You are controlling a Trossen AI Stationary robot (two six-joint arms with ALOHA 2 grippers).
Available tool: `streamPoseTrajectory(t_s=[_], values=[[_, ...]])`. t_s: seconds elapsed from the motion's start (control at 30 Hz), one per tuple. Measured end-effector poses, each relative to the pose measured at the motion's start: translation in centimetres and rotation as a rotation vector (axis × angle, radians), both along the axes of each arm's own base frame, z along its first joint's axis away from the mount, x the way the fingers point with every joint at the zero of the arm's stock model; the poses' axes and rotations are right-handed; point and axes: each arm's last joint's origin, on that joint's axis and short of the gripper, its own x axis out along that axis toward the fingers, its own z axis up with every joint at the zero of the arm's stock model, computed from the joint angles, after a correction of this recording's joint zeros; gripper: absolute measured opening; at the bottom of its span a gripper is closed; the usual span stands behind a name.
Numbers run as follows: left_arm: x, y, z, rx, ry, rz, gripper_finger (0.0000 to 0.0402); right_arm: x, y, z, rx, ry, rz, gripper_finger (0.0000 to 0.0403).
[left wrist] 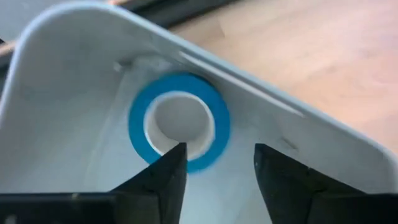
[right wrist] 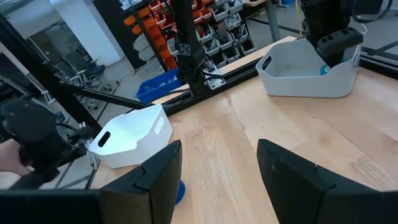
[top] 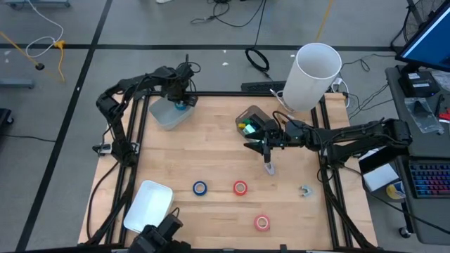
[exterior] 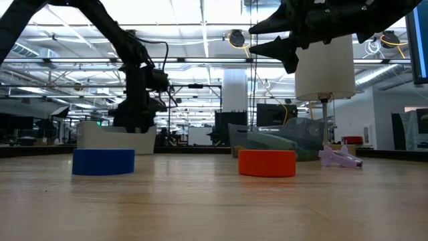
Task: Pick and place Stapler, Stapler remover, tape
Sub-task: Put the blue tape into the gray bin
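Observation:
One blue tape roll (left wrist: 180, 121) lies flat on the floor of the pale grey bin (top: 169, 112) at the far left. My left gripper (left wrist: 217, 155) hangs open just above it, inside the bin. Another blue roll (top: 200, 187) and two red rolls (top: 240, 187) (top: 261, 223) lie flat on the table's near half. The pale purple stapler remover (top: 305, 190) lies to their right. My right gripper (top: 266, 147) is open above mid-table, with nothing between its fingers (right wrist: 161, 168). A small grey thing (top: 269, 167), perhaps the stapler, lies just near of it.
A white bin (top: 148, 205) sits at the near left corner. A clear bin (top: 249, 119) holding green and yellow bits stands behind the right gripper. A tall white cylinder (top: 313, 74) stands at the far right edge. Bare wood lies between the bins.

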Motion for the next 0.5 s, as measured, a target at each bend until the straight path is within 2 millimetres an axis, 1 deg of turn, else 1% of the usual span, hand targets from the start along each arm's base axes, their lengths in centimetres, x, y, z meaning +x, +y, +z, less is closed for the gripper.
streamPoseTrajectory(t_s=[0.07, 0.13, 0.23, 0.3, 0.37, 0.43, 0.5], values=[[0.0, -0.4, 1.2, -0.023, -0.041, 0.0, 0.0196, 0.0, 0.0, 0.0, 0.0, 0.0, 0.002, 0.0201], [0.3, -1.2, 2.8, -0.037, -0.089, -0.005, 0.0199, 0.0, 0.0, 0.0, 0.001, 0.0, 0.004, 0.0201], [0.8, -3.7, 6.0, -0.019, -0.153, -0.062, 0.0196, 0.0, 0.0, 0.0, 0.001, 0.0, 0.006, 0.0201], [1.4, -6.4, 8.4, 0.009, -0.203, -0.132, 0.0191, 0.0, 0.0, 0.0, -0.001, 0.001, 0.007, 0.0201], [1.9, -9.5, 10.4, 0.021, -0.241, -0.224, 0.0185, 0.0, 0.0, -0.1, -0.007, 0.009, 0.009, 0.0201], [2.4, -13.0, 12.1, 0.031, -0.278, -0.335, 0.0179, 0.0, 0.0, -0.2, -0.007, 0.018, 0.009, 0.0201], [2.8, -16.5, 13.4, 0.025, -0.304, -0.445, 0.0174, 0.0, 0.0, -0.3, -0.006, 0.03, 0.011, 0.0201]])
